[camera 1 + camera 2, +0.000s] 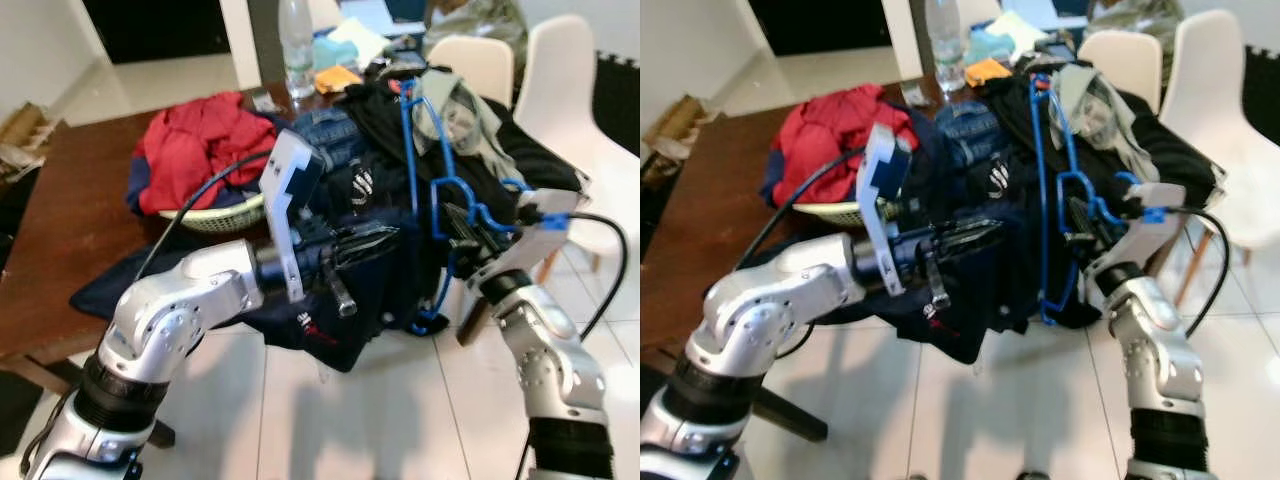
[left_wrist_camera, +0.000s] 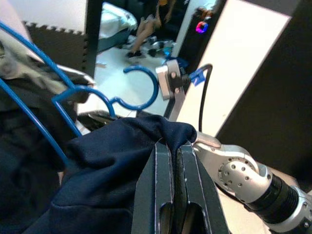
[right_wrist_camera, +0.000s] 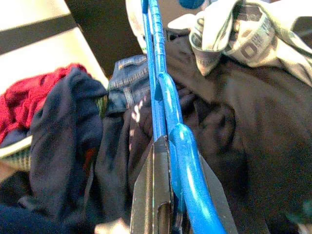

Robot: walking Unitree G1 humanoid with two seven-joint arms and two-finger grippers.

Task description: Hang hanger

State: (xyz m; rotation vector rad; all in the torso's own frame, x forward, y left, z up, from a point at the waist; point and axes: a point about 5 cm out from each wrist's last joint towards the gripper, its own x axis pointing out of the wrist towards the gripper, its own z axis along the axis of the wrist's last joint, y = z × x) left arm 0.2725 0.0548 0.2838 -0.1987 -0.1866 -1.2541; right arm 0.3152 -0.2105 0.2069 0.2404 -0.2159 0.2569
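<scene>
Two grippers work over a table [image 1: 60, 230] heaped with clothes. At far left a basket [image 1: 225, 215] holds a red garment [image 1: 200, 140]. Next, the left gripper [image 1: 365, 245] pinches a fold of navy cloth [image 2: 117, 151], fingers closed tight, seemingly lifting it clear so the hanger can go in. Further right, the blue hanger [image 1: 425, 180] stands on end, hook toward the right gripper [image 1: 470, 225], which is clamped on its neck, likely steadying it. White chairs [image 1: 570, 90] stand beyond.

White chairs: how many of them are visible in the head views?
2: one white chair behind the clothes pile, another to the robot's right of it. More may be hidden.
</scene>
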